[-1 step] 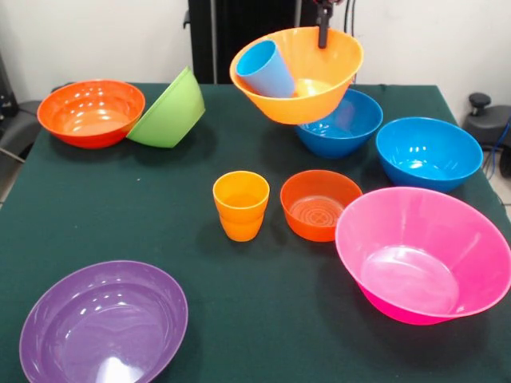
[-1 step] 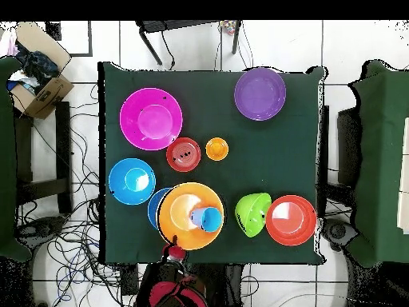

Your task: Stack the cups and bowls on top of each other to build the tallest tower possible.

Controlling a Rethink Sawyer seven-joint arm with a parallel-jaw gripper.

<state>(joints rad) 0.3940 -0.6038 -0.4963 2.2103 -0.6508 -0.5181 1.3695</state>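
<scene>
My gripper [image 1: 323, 33] comes down from the top and is shut on the far rim of a large orange bowl [image 1: 307, 84]. This bowl hangs tilted, with a light blue cup [image 1: 267, 69] lying inside it. Right below and behind it sits a blue bowl [image 1: 351, 124]; I cannot tell whether the two touch. In the overhead view the orange bowl [image 2: 185, 217] with the light blue cup [image 2: 209, 218] covers most of that blue bowl [image 2: 153, 208]. An orange cup [image 1: 240, 204] stands mid-table beside a small red-orange bowl [image 1: 318, 203].
A second blue bowl [image 1: 429, 152] and a large pink bowl [image 1: 423, 254] stand at the right. At the far left a lime green bowl [image 1: 169, 112] leans on its side against a red-orange bowl [image 1: 90, 112]. A purple bowl [image 1: 104, 323] sits at the near left.
</scene>
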